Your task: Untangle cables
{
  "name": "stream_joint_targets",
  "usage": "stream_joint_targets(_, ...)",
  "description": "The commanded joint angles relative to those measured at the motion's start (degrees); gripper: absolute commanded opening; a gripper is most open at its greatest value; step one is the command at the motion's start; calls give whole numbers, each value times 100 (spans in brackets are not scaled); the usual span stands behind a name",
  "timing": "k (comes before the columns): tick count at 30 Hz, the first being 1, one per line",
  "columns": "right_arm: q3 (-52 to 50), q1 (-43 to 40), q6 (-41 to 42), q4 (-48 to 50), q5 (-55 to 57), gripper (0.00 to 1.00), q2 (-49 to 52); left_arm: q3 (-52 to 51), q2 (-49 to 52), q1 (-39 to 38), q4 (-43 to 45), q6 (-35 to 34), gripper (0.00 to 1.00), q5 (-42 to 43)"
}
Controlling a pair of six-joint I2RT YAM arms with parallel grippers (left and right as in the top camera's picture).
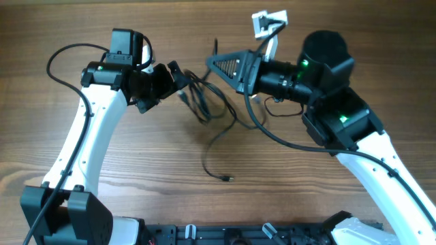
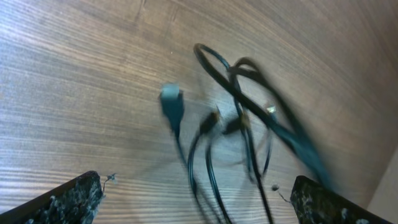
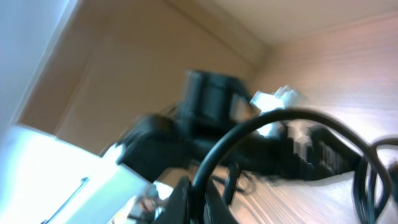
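- Two arms work over a wooden table (image 1: 122, 177), one from each side.
- The cables (image 1: 203, 102) hang from the right gripper in one loose tangle over the table's middle, slightly toward 12 o'clock. How many cords make it up cannot be counted, since the strands cross and overlap.
- One strand leaves the tangle toward 6 o'clock and ends in a single small plug (image 1: 225, 178), lying alone on bare wood.
- In the left wrist view four plug ends (image 2: 172, 102) can be made out. One is larger and grey-blue, and three are smaller, at its 3 o'clock. Motion blur hides anything finer.
- The left gripper (image 1: 178, 73) sits at the tangle's 10 o'clock. Its jaws are spread wide and hold nothing, and its two fingers (image 2: 68, 199) frame the cords from either side without touching them.
- The right gripper (image 1: 212, 64) sits at the tangle's 1 o'clock. Its jaws are closed, and a black cord arches up from between the fingertips, pinched there.
- The white object (image 1: 269, 22) at the table's 1 o'clock is a mount fixed to the right arm.
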Motion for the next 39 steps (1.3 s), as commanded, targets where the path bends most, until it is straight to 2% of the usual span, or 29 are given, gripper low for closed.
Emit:
stream_joint_targets(1, 31, -11, 166, 337, -175, 4, 96, -35, 57, -2, 11, -57, 100, -55)
stream_joint_targets(5, 31, -15, 1113, 3102, -1998, 4, 94, -35, 66, -2, 7, -57, 100, -83)
stream_joint_targets(6, 31, -15, 1158, 3364, -2275, 4, 96, -35, 66, -2, 11, -57, 100, -101)
stream_joint_targets(7, 31, -13, 1005, 3362, -2450, 4, 96, -35, 66, -2, 20, -57, 100, -98)
stream_joint_targets(10, 31, -15, 610, 2393, -2385, 4, 101, -35, 66, -2, 55, -59, 100, -72)
stream_joint_targets(14, 31, -15, 619, 2435, -2328, 4, 114, -35, 66, -7, 52, -28, 100, 361)
stream_joint_targets(17, 31, -15, 610, 2378, -1980, 4, 118, -35, 66, -7, 103, 258, 100, 1008)
stream_joint_targets(20, 31, -15, 459, 1851, -1788, 4, 164, -33, 66, -2, 302, 251, 100, 2413)
stream_joint_targets(21, 31, -15, 459, 1696, -1786, 4, 184, -35, 66, -2, 361, 249, 100, 2608)
stream_joint_targets(29, 31, -17, 463, 1961, -1499, 4, 225, -35, 66, -7, -350, 271, 98, 1915)
stream_joint_targets(33, 31, -17, 466, 1775, -1196, 6, 225, -35, 66, -7, -608, 269, 99, 859)
stream_joint_targets(37, 31, -15, 466, 1722, -1071, 6, 225, -35, 68, -44, -651, 221, 99, 1370)
stream_joint_targets(39, 31, -15, 472, 1720, -1082, 5, 225, -35, 70, -122, -549, -48, 98, 1429)
